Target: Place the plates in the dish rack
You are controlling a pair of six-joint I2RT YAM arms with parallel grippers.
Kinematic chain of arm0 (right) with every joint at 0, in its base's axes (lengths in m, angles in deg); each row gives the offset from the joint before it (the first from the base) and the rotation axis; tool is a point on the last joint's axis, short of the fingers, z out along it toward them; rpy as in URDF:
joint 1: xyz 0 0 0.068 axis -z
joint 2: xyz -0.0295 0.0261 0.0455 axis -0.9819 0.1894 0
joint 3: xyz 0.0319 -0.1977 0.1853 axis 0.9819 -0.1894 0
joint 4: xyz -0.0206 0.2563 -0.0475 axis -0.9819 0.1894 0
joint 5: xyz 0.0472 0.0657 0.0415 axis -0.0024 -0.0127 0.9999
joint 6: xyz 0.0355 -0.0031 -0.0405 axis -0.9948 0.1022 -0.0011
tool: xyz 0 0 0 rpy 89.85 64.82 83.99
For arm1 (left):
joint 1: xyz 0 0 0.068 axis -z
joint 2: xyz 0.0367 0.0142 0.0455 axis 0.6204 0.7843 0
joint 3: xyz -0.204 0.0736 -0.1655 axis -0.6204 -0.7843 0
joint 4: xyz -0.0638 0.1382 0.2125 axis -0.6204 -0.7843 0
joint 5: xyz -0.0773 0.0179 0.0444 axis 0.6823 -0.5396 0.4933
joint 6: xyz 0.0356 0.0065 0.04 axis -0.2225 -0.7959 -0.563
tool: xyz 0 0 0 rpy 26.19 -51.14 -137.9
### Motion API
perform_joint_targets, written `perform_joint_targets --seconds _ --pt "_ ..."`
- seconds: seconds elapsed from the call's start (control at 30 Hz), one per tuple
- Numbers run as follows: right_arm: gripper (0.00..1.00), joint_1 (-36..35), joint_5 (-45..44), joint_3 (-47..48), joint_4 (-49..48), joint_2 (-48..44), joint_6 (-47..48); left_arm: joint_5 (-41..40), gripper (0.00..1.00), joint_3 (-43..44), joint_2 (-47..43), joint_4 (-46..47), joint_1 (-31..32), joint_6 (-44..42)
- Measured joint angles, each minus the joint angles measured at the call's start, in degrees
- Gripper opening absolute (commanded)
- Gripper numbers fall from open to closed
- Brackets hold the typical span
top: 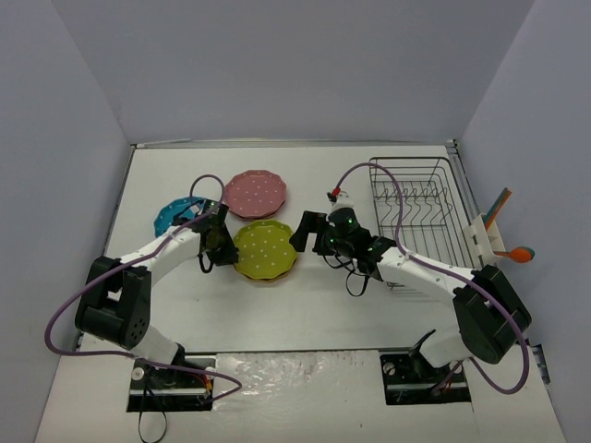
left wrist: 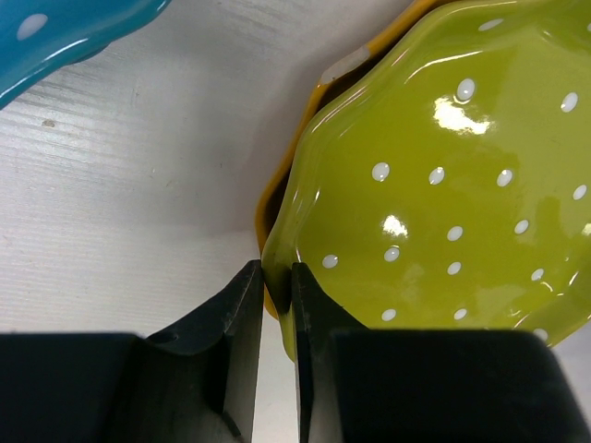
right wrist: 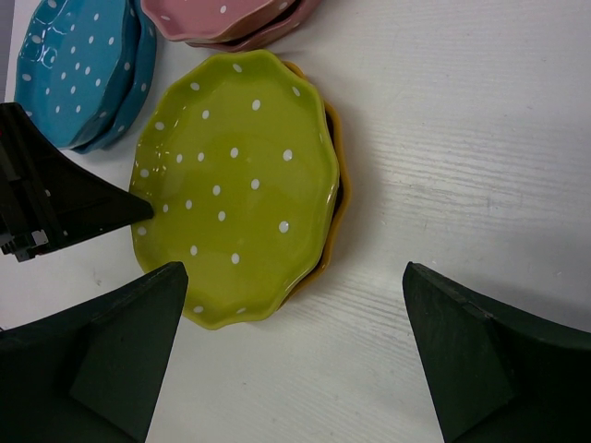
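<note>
A yellow-green dotted plate (top: pixel 265 250) lies on an orange-yellow plate (left wrist: pixel 286 175) mid-table. It also shows in the left wrist view (left wrist: pixel 443 185) and the right wrist view (right wrist: pixel 235 185). My left gripper (top: pixel 224 247) is shut on the yellow-green plate's left rim, one finger outside and one inside (left wrist: pixel 275 293). My right gripper (top: pixel 310 233) is open and empty just right of the stack (right wrist: pixel 291 309). A pink plate (top: pixel 255 194) and a blue plate (top: pixel 177 215) lie behind. The black wire dish rack (top: pixel 417 210) stands at the right, holding no plates.
A second pink plate sits under the pink one (right wrist: pixel 268 32) and a second blue one under the blue (right wrist: pixel 129 101). Utensils in a holder (top: pixel 503 231) hang at the rack's right side. Grey walls close the table's back and sides.
</note>
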Motion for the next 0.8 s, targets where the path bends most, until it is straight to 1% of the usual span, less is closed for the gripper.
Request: perform_joint_targets --seconds 0.2,0.43,0.8 --pt "1.0 0.0 0.1 -0.1 -0.5 0.1 0.0 0.2 0.19 0.0 -0.4 -1.1 0.1 0.0" --pt "1.0 0.0 0.1 -0.6 -0.5 0.1 0.2 0.3 0.11 0.0 -1.6 -1.8 0.2 0.0" --pt "1.0 0.0 0.1 -1.0 -0.6 0.1 0.2 0.5 0.1 0.0 -1.6 -1.7 0.2 0.2"
